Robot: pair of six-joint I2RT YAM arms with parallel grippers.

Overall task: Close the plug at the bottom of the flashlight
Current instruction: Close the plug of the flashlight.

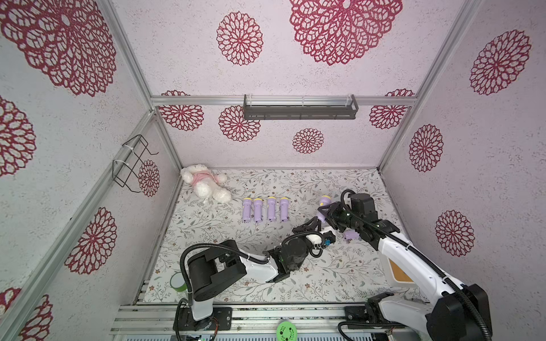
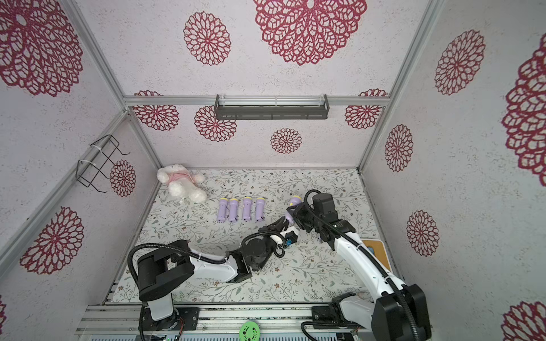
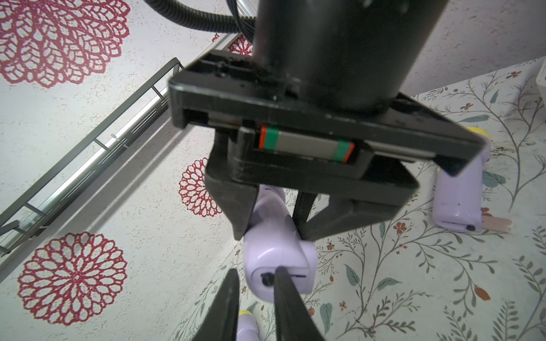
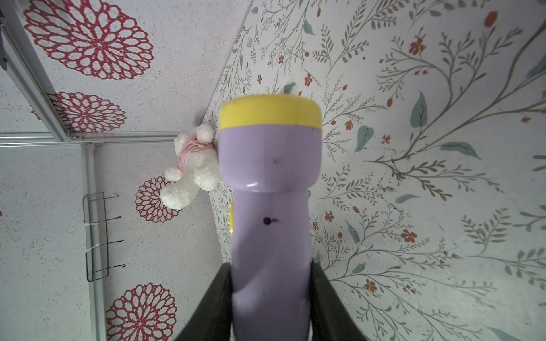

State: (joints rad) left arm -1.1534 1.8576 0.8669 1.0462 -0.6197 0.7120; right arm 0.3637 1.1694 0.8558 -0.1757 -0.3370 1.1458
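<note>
**Top views.** The flashlight [image 1: 324, 203] hangs off the table [image 1: 266, 271], over the far right part, with its yellow head pointing away from the arm bases. The right gripper [image 1: 323, 215] is clamped on the barrel. The left gripper [image 1: 316, 221] reaches in at the near, bottom end. Both top views show this, but the contact itself is too small to judge here. A spare [image 1: 350, 235] lies on the table under the right arm.

**Left wrist.** The bottom face is turned towards this camera. The left gripper's fingers [image 3: 283, 295] stand partly open with nothing between them. One tip lies across the recess in the bottom face, beside a small dark hole [image 3: 267, 277]. The finger covers part of the recess, so I cannot tell whether the plug is seated. The right gripper's jaws pinch the barrel just behind that end.

**Right wrist.** The barrel sits square between the two fingers [image 4: 218, 295], and the head is free.

**Doing it well, as I judge it.**
- Close the fingers and use them as one blunt tip.
- Press straight along the barrel, into the right gripper's hold, so the flashlight cannot pivot.
- Push short and firm, because the plastic looks slick and the tip could skid off.
- Draw back afterwards and check that the plug sits flush.
</note>
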